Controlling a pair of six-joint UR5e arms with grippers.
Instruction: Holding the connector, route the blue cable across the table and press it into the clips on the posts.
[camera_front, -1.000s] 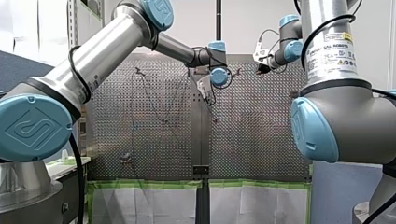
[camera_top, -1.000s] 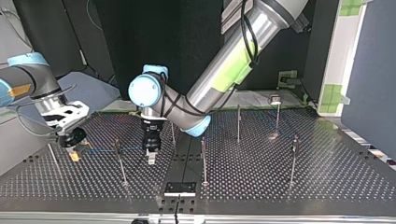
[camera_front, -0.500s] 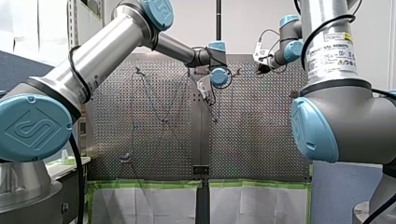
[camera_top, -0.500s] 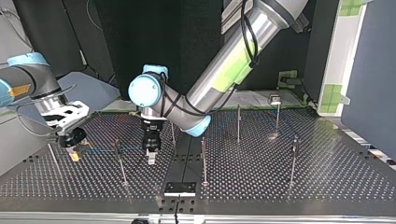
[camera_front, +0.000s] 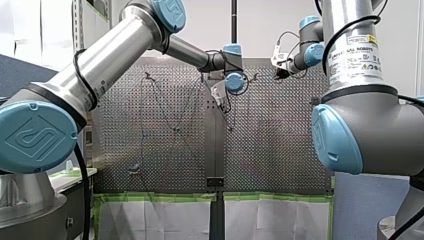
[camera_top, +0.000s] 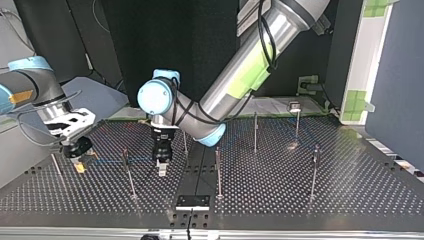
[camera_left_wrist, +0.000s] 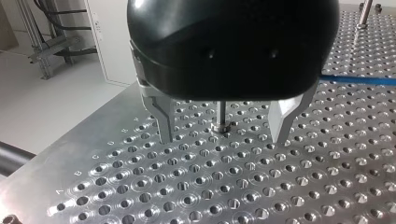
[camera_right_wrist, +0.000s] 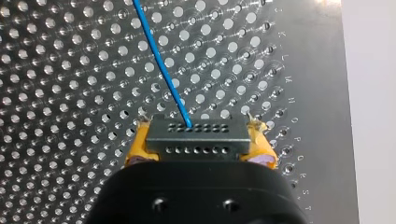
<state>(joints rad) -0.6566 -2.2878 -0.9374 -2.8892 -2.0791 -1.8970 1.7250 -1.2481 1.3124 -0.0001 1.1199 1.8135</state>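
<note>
"UNIVERSAL ROBOTS" label (camera_front: 352, 56) is read on my right arm (camera_front: 360, 130), front frame's right. Letters K–T, probably row marks, are stamped along the table (camera_right_wrist: 322, 93) edge just beside my right gripper (camera_right_wrist: 200, 142), which is clamped on the connector (camera_right_wrist: 194, 137); blue cable (camera_right_wrist: 161, 65) is led ahead from it. My left gripper (camera_left_wrist: 223, 135) is spread wide, a post (camera_left_wrist: 221, 112) seen between its fingers.
</note>
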